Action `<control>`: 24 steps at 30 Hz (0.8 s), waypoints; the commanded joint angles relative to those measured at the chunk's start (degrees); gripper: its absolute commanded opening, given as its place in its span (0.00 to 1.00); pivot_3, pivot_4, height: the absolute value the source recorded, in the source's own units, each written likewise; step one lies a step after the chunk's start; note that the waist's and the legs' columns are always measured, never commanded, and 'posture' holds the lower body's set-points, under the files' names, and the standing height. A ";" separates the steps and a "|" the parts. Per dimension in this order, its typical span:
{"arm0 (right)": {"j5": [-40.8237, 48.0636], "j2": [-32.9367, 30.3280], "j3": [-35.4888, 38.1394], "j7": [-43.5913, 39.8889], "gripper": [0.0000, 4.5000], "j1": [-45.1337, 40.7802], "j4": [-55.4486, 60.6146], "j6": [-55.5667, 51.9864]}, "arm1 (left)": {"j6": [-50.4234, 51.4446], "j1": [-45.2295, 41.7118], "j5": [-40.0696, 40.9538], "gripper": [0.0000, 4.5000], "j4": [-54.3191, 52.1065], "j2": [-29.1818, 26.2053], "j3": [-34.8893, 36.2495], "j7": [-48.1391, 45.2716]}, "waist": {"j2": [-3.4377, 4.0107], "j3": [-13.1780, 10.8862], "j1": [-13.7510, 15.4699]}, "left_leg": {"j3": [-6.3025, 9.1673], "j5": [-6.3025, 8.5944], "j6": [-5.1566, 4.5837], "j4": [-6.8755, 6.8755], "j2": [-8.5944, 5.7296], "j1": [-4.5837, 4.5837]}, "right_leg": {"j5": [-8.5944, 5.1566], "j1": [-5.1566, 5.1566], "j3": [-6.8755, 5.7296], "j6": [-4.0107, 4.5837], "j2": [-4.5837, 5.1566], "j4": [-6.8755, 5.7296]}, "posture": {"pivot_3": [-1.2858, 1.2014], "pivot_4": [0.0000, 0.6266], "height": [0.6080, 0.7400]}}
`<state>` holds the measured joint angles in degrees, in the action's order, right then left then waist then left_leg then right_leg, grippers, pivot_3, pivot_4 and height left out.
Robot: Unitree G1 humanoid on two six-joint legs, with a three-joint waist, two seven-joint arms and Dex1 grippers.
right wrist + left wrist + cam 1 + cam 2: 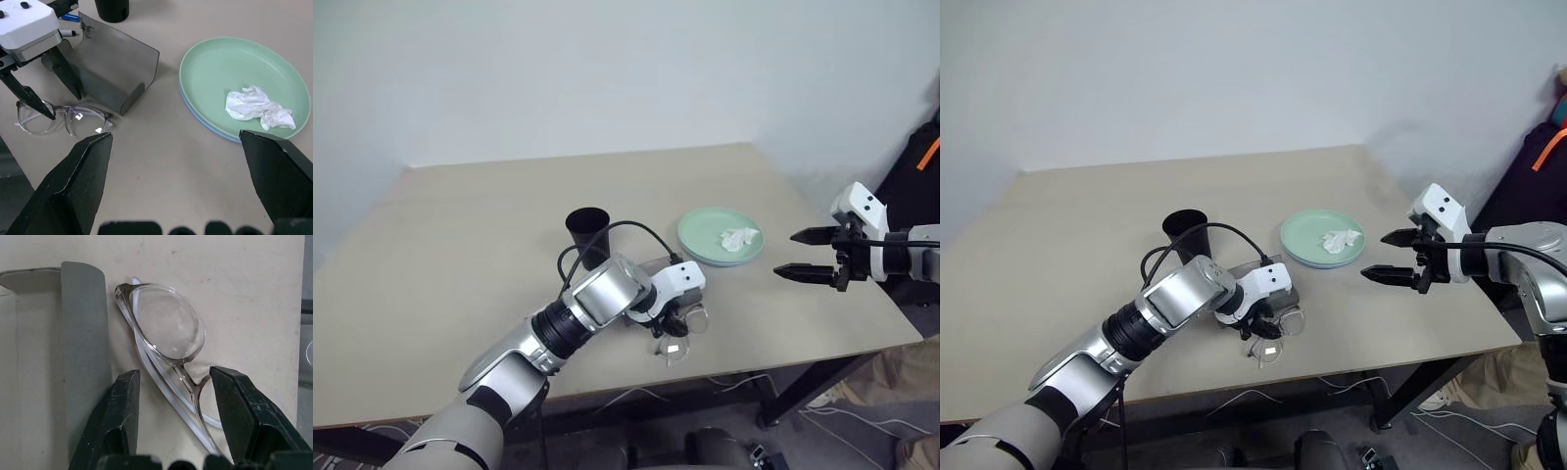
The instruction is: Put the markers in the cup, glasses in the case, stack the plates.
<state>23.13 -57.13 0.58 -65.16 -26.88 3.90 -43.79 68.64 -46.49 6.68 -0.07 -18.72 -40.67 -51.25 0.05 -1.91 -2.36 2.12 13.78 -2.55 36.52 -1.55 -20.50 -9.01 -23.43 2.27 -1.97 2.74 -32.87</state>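
Left gripper: fingers part-open, straddling bridge of glasses lying on table beside open grey case. Right gripper: spread wide, empty, hovering near mint green plate holding tissue. Black cup behind case.

A bare test room or lab rather than a home — a plain beige rectangular tabletop on dark metal legs stands against an unadorned pale wall. Loose white cables trail on the grey floor under the table's near edge. At the far right a dark bag with an orange strap leans by the wall — stored gear, not furnishing.
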 commanded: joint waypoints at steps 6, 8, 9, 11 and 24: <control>1.21 -0.22 1.99 0.67 1.00 -0.04 2.14 0.18 | -0.79 -1.19 0.33 0.32 1.36 0.38 -0.08 1.19 | 0.01 0.00 0.01 | 0.00 0.00 0.00 0.01 -0.01 0.00 | 0.00 0.01 0.01 0.00 0.00 0.00 | 0.52 0.00 0.90; 1.23 -0.20 1.95 0.84 1.00 -0.05 2.12 0.25 | -0.71 -1.32 0.45 0.17 2.04 0.62 0.10 1.59 | 0.00 0.00 0.00 | -0.01 0.00 0.00 0.02 0.00 0.00 | 0.00 0.01 0.01 0.00 0.00 0.00 | 0.52 0.00 0.90; 1.25 -0.20 1.94 0.89 1.00 -0.05 2.12 0.27 | -0.68 -1.35 0.51 0.10 2.21 0.67 0.13 1.72 | 0.01 0.01 0.02 | -0.01 0.00 0.00 0.02 0.00 0.00 | 0.00 0.01 0.01 0.00 0.00 0.00 | 0.52 0.00 0.90; 1.25 -0.20 1.86 0.90 1.00 -0.06 2.11 0.35 | -0.80 -1.42 0.47 0.01 2.82 0.78 0.18 2.00 | 0.01 0.01 0.02 | -0.01 0.00 0.00 0.04 -0.01 0.01 | 0.00 0.03 0.01 0.00 0.00 0.00 | 0.52 0.00 0.90; 0.62 0.01 0.96 0.66 1.00 -1.45 0.88 1.06 | -6.27 -3.06 2.83 0.01 3.70 0.10 6.49 0.17 | 0.02 0.01 0.02 | -0.04 -0.02 -0.03 0.12 0.03 -0.01 | -0.01 0.04 0.00 0.00 0.00 0.00 | 0.52 0.00 0.90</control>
<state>23.53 -57.13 0.65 -64.61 -26.43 4.01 -43.53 64.56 -47.02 9.17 4.36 -18.33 -37.43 -50.93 0.07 -1.89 -2.34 2.08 13.76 -2.59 36.65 -1.52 -20.52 -9.01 -23.39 2.27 -1.97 2.74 -32.86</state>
